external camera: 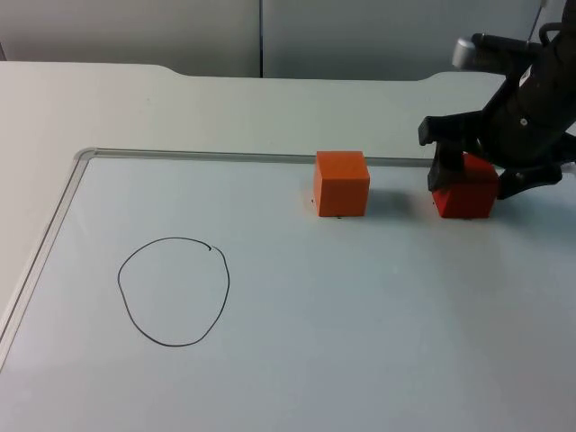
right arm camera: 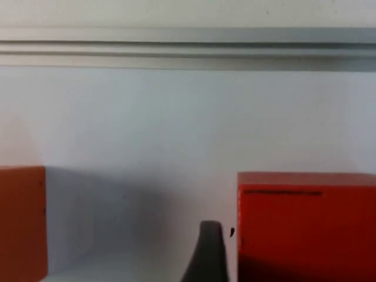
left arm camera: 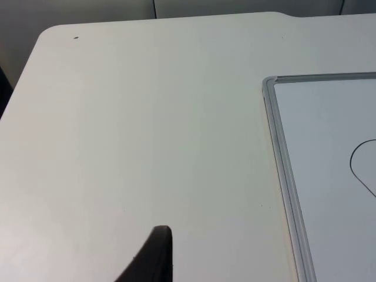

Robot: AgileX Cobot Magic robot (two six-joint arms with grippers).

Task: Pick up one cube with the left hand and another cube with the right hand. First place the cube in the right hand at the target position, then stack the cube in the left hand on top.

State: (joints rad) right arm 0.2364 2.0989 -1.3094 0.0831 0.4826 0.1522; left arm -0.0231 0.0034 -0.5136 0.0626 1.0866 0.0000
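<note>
On the whiteboard (external camera: 297, 360) near its far edge: red cube (external camera: 466, 191) and orange cube (external camera: 341, 184), well apart from the drawn circle (external camera: 173, 291) | handling: likely light, rigid, flat-sided; you take opposite side faces | right tool (external camera: 468, 171): open, straddling red cube, not yet closed | left tool (left arm camera: 154, 258): waits over table (left arm camera: 147, 129), opening cannot be told.

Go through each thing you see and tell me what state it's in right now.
Orange cube: resting on the whiteboard, untouched.
Red cube: on the whiteboard, right hand down around it, not lifted.
Drawn circle: nothing inside it.
Whiteboard: lying flat on the table.
Left hand: waiting over bare table beside the whiteboard's corner.
</note>
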